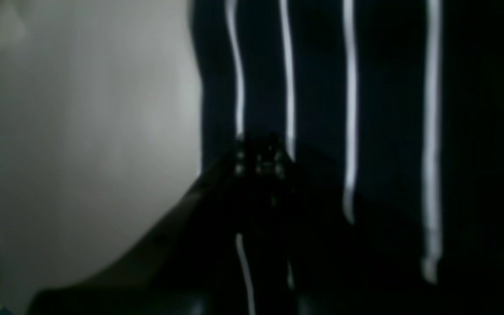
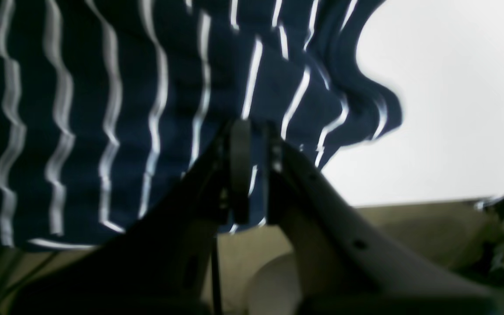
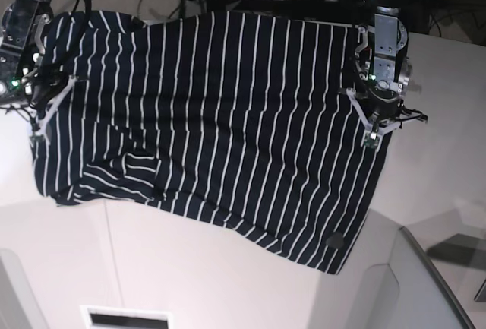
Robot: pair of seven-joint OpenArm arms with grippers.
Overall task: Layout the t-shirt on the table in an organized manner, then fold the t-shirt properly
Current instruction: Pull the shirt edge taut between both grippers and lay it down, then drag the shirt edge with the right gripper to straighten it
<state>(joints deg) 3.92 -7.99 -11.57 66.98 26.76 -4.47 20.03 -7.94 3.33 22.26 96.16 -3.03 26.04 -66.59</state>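
Soft, limp navy white-striped cloth t-shirt point(image 3: 213, 124), spread rumpled across the white bench point(image 3: 228, 283); light, likely shifts easily. Left hand point(image 3: 372, 137) and right hand point(image 3: 39, 128) each clenched on opposite side edges, the sensible holds.

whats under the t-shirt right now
The t-shirt lies spread on the white table, which shows bare around its lower edge. Whatever might lie beneath the cloth itself is covered and cannot be seen.

t-shirt point(image 3: 213, 116) covering mid table point(image 3: 228, 276), bare near strip, bare right side
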